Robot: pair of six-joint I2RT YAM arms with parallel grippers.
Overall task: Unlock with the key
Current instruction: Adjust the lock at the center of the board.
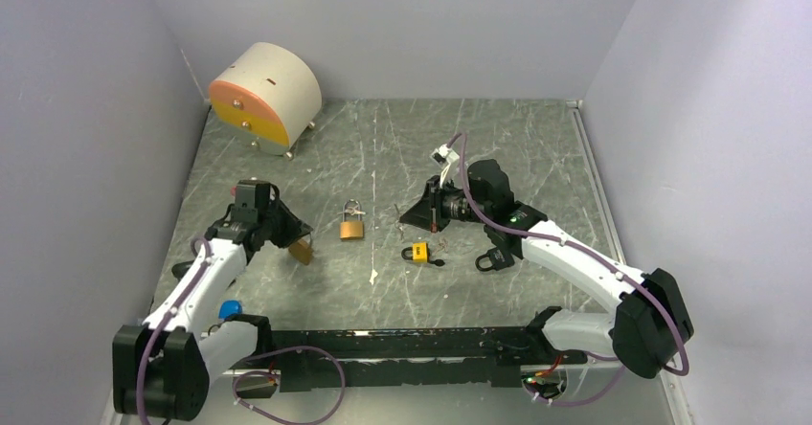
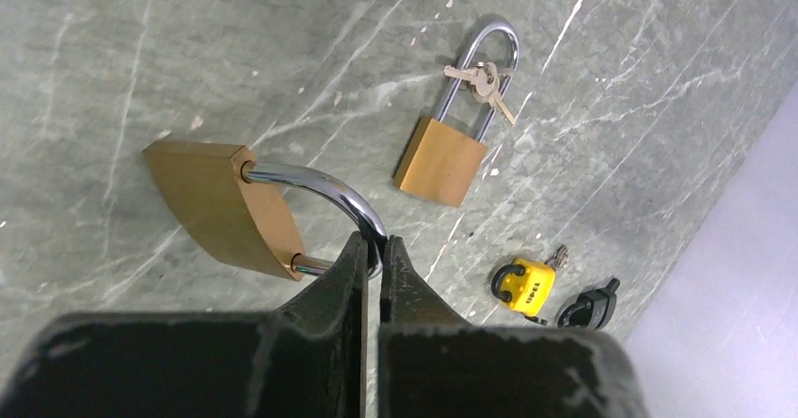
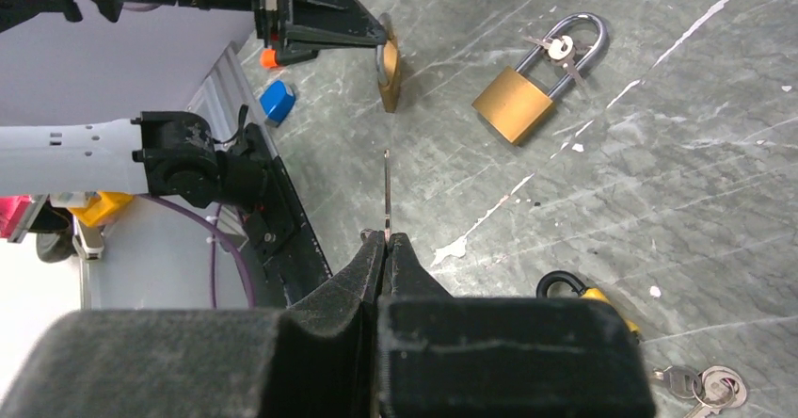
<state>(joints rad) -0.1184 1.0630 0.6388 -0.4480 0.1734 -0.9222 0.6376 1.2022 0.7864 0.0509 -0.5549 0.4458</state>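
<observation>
My left gripper [image 2: 376,249] is shut on the steel shackle of a large brass padlock [image 2: 221,206] and holds it above the table; it shows in the top view [image 1: 302,250] and in the right wrist view [image 3: 389,60]. My right gripper [image 3: 386,241] is shut on a thin silver key [image 3: 386,192] whose blade points toward that held padlock, still apart from it. In the top view the right gripper [image 1: 421,214] sits right of centre.
A smaller brass padlock [image 1: 351,225] with keys on its shackle lies mid-table. A yellow padlock [image 1: 417,252] and a black padlock [image 1: 492,258] lie near the right arm. A round beige and orange drawer box [image 1: 263,95] stands at the back left.
</observation>
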